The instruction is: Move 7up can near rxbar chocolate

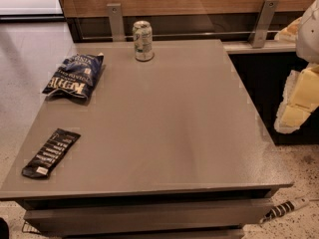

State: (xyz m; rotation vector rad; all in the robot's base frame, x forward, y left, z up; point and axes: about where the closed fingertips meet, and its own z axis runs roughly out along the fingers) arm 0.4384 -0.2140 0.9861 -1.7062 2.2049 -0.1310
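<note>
The 7up can stands upright at the far edge of the grey table, a little left of its middle. The rxbar chocolate, a flat black wrapper with white lettering, lies at the table's near left corner. The can and the bar are far apart. My gripper, white and pale yellow, hangs at the right edge of the view, beyond the table's right side and well away from the can.
A dark blue chip bag lies at the table's left side between the can and the bar. A wood panel with metal brackets runs behind the table. A striped cable lies on the floor at the lower right.
</note>
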